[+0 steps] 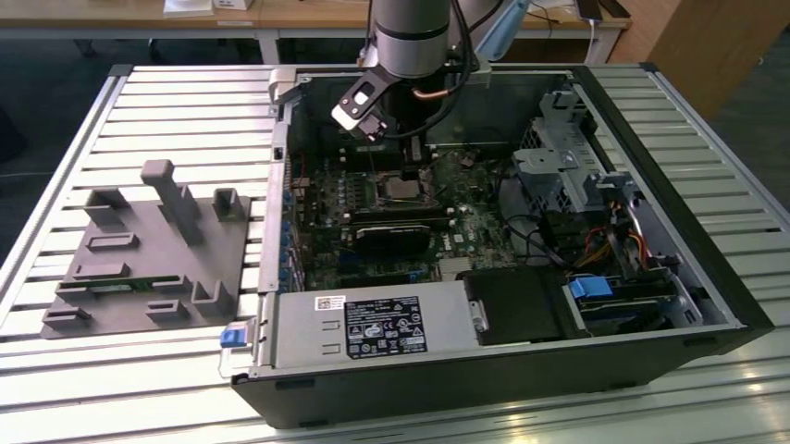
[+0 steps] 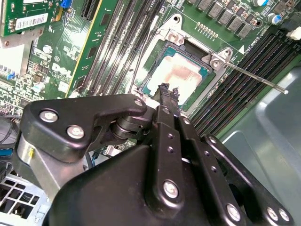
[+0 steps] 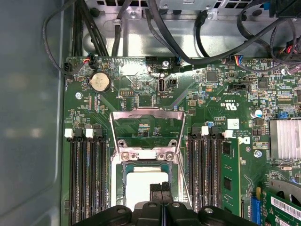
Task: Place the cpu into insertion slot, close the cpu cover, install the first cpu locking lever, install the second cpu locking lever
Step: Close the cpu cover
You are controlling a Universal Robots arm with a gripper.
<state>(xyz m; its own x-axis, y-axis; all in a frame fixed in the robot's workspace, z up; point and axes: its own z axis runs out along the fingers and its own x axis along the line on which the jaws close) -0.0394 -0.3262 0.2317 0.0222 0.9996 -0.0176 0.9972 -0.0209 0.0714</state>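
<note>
One dull silvery square cpu (image 2: 176,75) sits in the metal-rimmed insertion slot (image 2: 174,36) beneath the clenched black pincer (image 2: 165,88).

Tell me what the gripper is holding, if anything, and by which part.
Nothing is held. In the first wrist view the gripper is shut with nothing between its fingers, tips over the cpu lying flat in the insertion slot.

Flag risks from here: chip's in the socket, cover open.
The claw hangs right over the chip; any sideways drag could scratch or unseat it.
The cover lies folded back, so nothing holds the chip down.
The thin lever sticks out loose nearby; the claw could snag it.
</note>
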